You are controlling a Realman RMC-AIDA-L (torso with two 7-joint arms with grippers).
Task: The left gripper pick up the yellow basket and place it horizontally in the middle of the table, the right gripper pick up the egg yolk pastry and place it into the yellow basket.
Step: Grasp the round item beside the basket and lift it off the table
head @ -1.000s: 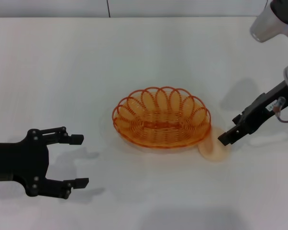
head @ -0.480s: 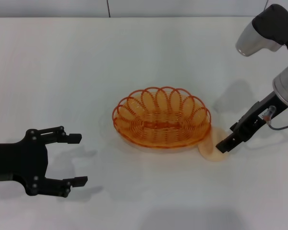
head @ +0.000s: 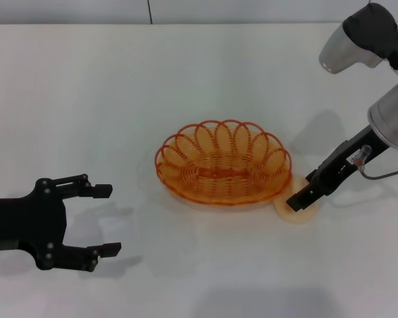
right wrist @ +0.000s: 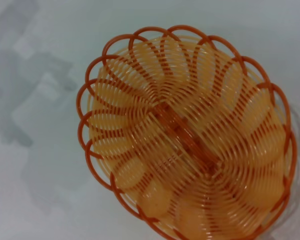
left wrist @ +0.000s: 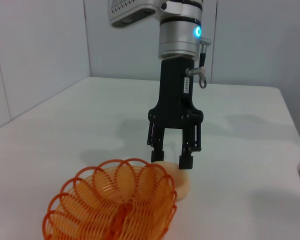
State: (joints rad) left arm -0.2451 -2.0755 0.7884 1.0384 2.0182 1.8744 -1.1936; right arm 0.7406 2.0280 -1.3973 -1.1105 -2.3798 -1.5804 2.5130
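Black right claw point(left wrist: 172, 159) straddles egg yolk pastry point(left wrist: 179, 184), fingers spread.

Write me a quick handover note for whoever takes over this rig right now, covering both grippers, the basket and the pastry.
Left gripper: open, parked low on the robot's left, holding nothing.
Right gripper: open, fingers straddling the egg yolk pastry, not closed on it.
Yellow basket: lying horizontally mid-table, empty.
Pastry sits on the table against the basket's right end.
Done: basket placed.
Left: grip the pastry, lift it, put it in the basket.
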